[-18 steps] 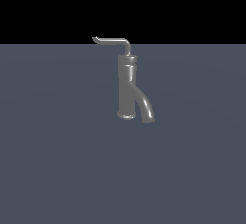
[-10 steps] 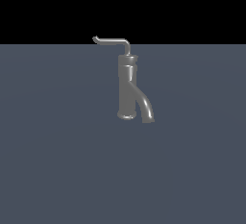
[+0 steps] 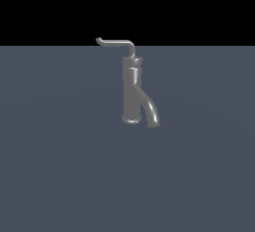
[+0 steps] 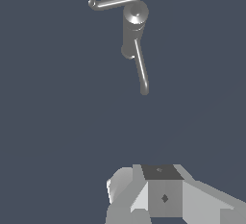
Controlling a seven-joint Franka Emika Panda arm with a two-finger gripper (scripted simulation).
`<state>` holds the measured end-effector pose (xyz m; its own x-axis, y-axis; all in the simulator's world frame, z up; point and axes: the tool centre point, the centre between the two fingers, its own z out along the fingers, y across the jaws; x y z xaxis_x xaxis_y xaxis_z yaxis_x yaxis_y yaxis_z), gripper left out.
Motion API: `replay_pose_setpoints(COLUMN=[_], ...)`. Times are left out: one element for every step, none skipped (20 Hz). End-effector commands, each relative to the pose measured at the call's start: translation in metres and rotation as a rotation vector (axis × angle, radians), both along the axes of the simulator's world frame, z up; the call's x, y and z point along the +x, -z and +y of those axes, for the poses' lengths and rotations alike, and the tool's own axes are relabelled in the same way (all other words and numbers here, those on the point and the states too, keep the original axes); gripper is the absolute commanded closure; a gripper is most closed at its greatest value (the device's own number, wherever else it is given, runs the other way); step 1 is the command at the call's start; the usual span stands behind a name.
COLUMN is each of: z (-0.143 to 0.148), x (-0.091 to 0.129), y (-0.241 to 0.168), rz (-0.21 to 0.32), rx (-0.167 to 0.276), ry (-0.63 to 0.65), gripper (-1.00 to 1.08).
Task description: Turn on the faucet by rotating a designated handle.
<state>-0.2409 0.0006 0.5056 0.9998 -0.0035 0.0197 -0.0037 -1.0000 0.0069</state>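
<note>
The flat slate-grey surface (image 3: 60, 166) carries the faucet (image 3: 131, 94), which stands upright on its round base near the middle of the exterior view, spout curving down toward that view's right. The handle (image 3: 115, 42) extends horizontally from the column top toward that view's left, ending in a small upturned tip. The gripper (image 4: 161, 196) appears only in the wrist view, well apart from the faucet; its fingers show at the bottom of that view, and they look together.

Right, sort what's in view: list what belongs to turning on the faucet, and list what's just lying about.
Belongs to the job:
- faucet, upright on its round base
- handle, thin bent rod on top of the column
- gripper, only partly in the wrist view, well apart from the faucet

Just lying about:
- nothing else shows; only the grey floor the faucet stands on
</note>
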Motion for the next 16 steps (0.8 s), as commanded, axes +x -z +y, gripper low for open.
replay_pose_setpoints(z=[0.001,0.001,0.001,0.002,0.002,0.003,0.003,0.004,0.005,0.005,0.006,0.007,0.008,0.009,0.010,0.011], x=[0.004,0.006,0.009,0.012,0.015,0.019,0.023,0.027,0.032,0.037,0.042,0.047,0.053,0.060,0.066,0.072], y=[0.000,0.001,0.001,0.002,0.002,0.003,0.003,0.004,0.005,0.006,0.007,0.009,0.010,0.012,0.014,0.016], rz=[0.000,0.001,0.001,0.002,0.002,0.003,0.004,0.005,0.006,0.007,0.008,0.010,0.012,0.014,0.016,0.018], rx=[0.005,0.007,0.010,0.013,0.016,0.019,0.023,0.027,0.031,0.035,0.040,0.044,0.049,0.053,0.058,0.062], ry=[0.015,0.023,0.033,0.043,0.055,0.068,0.082,0.097,0.114,0.131,0.150,0.171,0.192,0.215,0.239,0.264], gripper=[1.08,1.08,1.08,1.08,1.08,1.08,1.08,1.08,1.08,1.08,1.08,1.08,1.08,1.08,1.08,1.08])
